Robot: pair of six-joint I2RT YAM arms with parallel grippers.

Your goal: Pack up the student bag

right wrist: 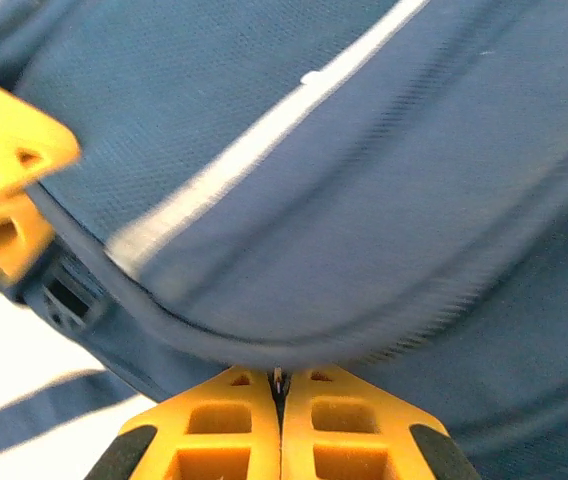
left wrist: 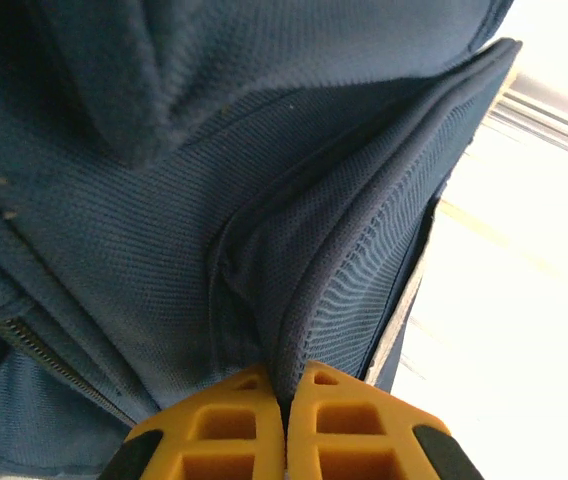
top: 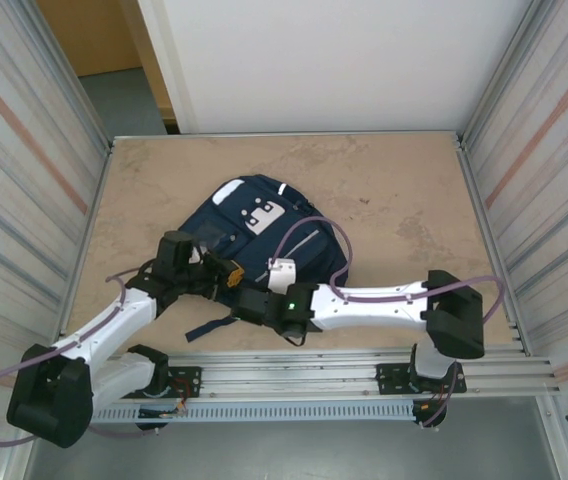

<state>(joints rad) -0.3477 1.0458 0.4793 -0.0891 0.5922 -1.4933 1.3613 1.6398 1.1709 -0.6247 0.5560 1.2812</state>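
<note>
Left end effector [left wrist: 284,388] pinches student bag [top: 230,208]; closed right end effector [right wrist: 279,382] angles inward.

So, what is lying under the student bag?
The table shows around the student bag, and one dark strap sticks out at its near edge. Anything beneath is covered by the fabric.

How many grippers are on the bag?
2. The left gripper is shut on a fabric fold at the bag's near-left side. The right gripper is shut at a piped seam on its near edge, grip unclear.
</note>
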